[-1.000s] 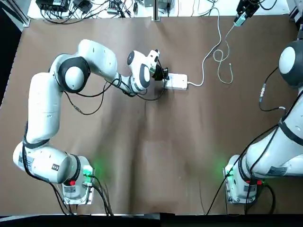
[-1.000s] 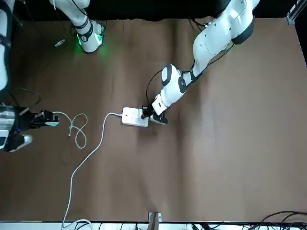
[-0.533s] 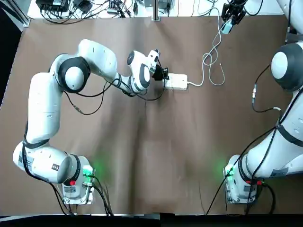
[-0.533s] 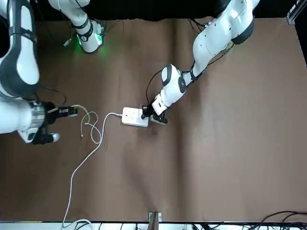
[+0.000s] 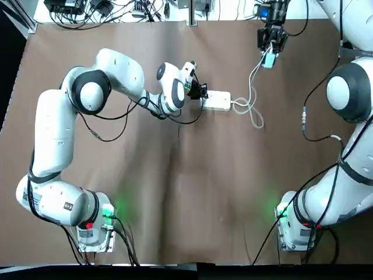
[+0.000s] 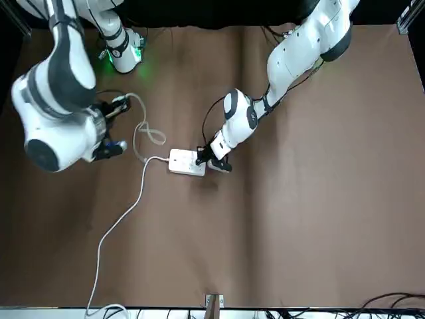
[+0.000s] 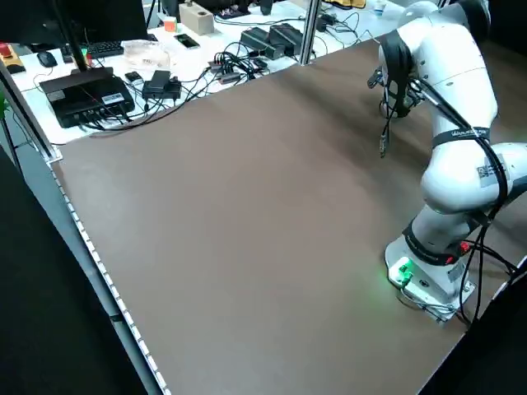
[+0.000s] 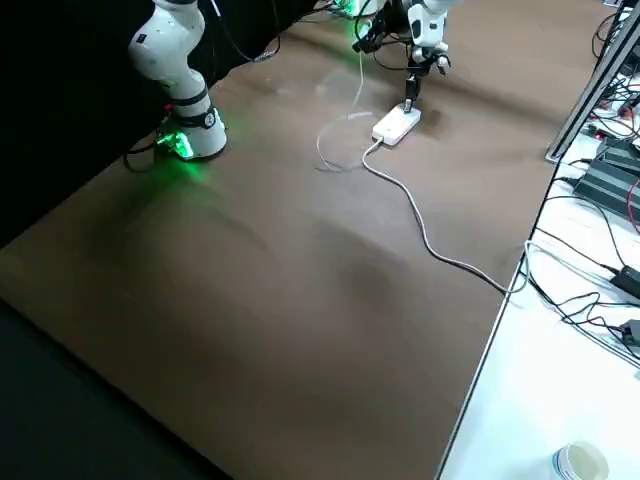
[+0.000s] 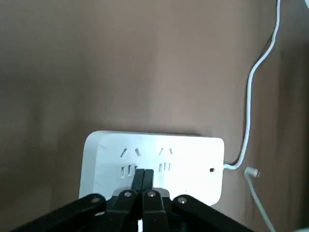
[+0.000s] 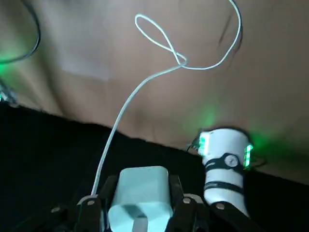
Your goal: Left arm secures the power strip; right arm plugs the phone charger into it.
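The white power strip point(image 5: 217, 100) lies flat in the far middle of the brown table, its thick white cord point(image 6: 119, 219) running off toward the far edge. My left gripper point(image 5: 201, 92) is shut, and its joined fingertips point(image 9: 143, 180) press down on the strip's point(image 9: 154, 157) socket face at one end. My right gripper point(image 5: 269, 51) hangs in the air to the right of the strip and farther back, shut on the teal phone charger point(image 5: 268, 58). Between the fingers sits the charger point(image 10: 140, 193), and its thin white cable point(image 5: 252, 111) loops down to the table beside the strip.
Cables and electronics point(image 5: 116, 9) crowd the white bench beyond the far table edge, by a metal post point(image 5: 190, 11). Both arm bases, lit green point(image 5: 106, 214), stand at the near edge. A paper cup point(image 8: 580, 462) sits on the bench.
My right gripper has carried the charger from the far right corner leftward toward the strip, dragging its cable loops along. The left gripper and the strip have not moved.
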You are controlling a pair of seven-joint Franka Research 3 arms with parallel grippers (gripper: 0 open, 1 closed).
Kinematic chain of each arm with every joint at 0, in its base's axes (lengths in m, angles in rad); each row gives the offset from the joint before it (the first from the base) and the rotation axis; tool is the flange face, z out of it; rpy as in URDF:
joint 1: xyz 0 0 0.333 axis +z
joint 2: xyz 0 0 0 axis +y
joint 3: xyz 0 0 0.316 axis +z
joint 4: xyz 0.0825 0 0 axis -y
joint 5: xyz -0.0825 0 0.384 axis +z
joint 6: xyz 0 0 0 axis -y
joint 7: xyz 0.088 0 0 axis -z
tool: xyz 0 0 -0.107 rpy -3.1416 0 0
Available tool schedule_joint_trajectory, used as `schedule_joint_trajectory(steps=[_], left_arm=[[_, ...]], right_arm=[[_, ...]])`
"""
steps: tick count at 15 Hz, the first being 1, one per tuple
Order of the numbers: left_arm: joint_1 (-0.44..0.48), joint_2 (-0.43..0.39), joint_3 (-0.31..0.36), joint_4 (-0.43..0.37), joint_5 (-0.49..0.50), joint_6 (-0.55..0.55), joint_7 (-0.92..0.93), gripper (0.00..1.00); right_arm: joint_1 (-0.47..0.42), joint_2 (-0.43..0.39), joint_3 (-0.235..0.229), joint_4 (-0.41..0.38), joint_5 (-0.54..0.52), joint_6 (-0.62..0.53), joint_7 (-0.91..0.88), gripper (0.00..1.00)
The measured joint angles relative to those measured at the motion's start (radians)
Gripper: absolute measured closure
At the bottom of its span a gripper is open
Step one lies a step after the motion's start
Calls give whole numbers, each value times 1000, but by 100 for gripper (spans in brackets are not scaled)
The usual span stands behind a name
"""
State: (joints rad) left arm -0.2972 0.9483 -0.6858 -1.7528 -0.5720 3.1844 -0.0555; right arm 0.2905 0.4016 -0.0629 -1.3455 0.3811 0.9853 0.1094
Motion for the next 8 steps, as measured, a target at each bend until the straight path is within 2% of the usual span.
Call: schedule_joint_trajectory(steps=[3, 6, 8], left_arm=[[0, 0, 0, 0, 0, 0, 0, 99], [0, 0, 0, 0, 0, 0, 0, 99], [0, 0, 0, 0, 0, 0, 0, 99]], right_arm=[[65, -13, 0, -100, 44, 36, 8, 52], [143, -10, 1, -244, 49, 250, 39, 52], [178, -8, 1, -305, 49, 381, 71, 52]])
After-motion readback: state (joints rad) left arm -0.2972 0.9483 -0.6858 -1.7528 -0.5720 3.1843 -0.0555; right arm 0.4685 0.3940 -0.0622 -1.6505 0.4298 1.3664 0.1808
